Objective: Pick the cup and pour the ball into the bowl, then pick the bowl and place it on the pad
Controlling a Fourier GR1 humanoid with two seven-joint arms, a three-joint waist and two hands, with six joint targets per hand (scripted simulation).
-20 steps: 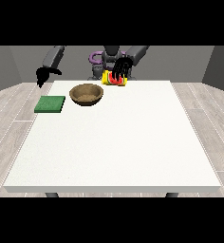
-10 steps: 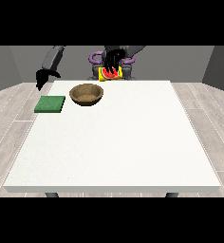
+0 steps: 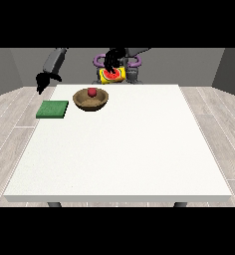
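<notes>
Ball (image 3: 91, 91) now in bowl (image 3: 84, 102); absent there half second back, so pour done. Hand at view's right (image 3: 111, 61) grips tipped cup (image 3: 112, 75), at bowl's 1 o'clock. Hand at view's left (image 3: 41, 81): fingers unclear, cannot tell. Pad (image 3: 53, 109) at bowl's 9 o'clock, bare. Next: bowl to pad.

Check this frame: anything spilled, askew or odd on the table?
Nothing stands out. The small red ball sits inside the brown wooden bowl, which is upright beside the flat green pad. The yellow cup is tipped, held aloft by the robot hand at the view's right.
</notes>
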